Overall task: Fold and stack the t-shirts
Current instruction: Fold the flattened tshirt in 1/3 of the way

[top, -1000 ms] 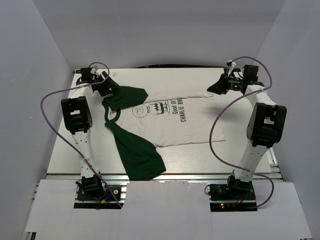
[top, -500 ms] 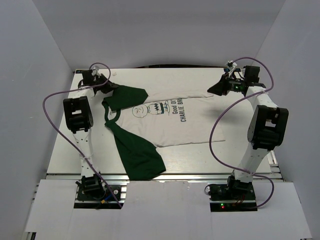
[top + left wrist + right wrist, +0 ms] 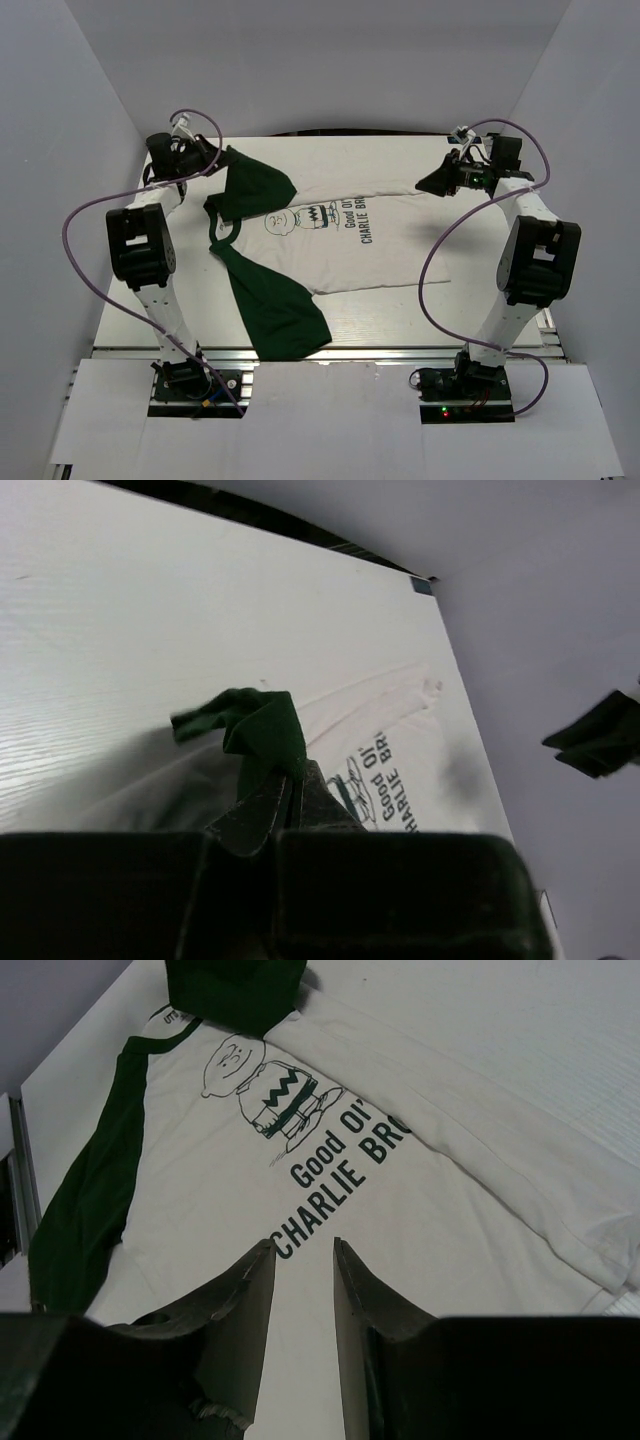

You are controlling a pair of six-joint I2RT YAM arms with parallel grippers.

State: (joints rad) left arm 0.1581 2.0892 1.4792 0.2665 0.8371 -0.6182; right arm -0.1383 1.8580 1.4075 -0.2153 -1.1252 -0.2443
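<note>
Since a second before, our left gripper (image 3: 212,160) had snapped shut on the dark green sleeve (image 3: 255,186) and drawn it up toward the far left corner of the tabletop (image 3: 420,320). Our right gripper (image 3: 303,1245) hung over the hem end near the far right corner, jaws apart with nothing between them. The t-shirt (image 3: 360,245) lay spread chest-up across the middle of the tabletop, collar toward the left edge (its other sleeve trailed to the near edge). We judged the folding barely begun: only the far side folded in, no stack started. The print (image 3: 340,1170) read "Good Ol'" over "CHARLIE BR", the rest cut off.
</note>
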